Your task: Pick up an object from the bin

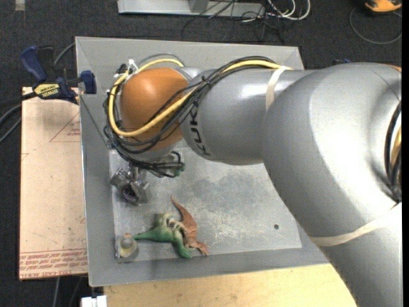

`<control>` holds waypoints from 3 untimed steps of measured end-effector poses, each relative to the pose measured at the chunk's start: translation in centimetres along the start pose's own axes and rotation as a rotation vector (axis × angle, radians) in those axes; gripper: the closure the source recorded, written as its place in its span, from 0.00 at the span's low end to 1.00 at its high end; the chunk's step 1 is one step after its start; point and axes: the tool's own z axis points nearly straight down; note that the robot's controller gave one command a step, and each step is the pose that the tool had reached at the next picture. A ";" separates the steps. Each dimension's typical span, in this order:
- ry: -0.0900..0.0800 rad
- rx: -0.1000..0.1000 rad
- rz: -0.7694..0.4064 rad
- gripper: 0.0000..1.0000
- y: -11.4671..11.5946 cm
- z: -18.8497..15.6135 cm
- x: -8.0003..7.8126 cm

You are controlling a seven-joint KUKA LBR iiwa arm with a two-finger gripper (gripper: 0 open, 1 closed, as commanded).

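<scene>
My gripper (pixel 131 187) hangs under the wrist at the left side of the bin, low over the floor. Just below it in the view, toward the front, a green toy dinosaur (pixel 165 233) lies on its side. A thin orange-brown toy dinosaur (pixel 189 226) lies against it on the right, its tail pointing up toward the gripper. A small grey rounded piece (pixel 126 246) sits in the front left corner. None of these touches the gripper.
The arm reaches in from the right and covers the back and right of the bin. The bin's left wall stands close beside the gripper. Bare floor shows at the front right.
</scene>
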 end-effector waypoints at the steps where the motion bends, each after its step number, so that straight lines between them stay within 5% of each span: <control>1: 0.003 -0.003 0.003 1.00 0.1 -2.0 0.1; 3: -0.004 0.001 0.004 1.00 0.0 -5.3 -0.1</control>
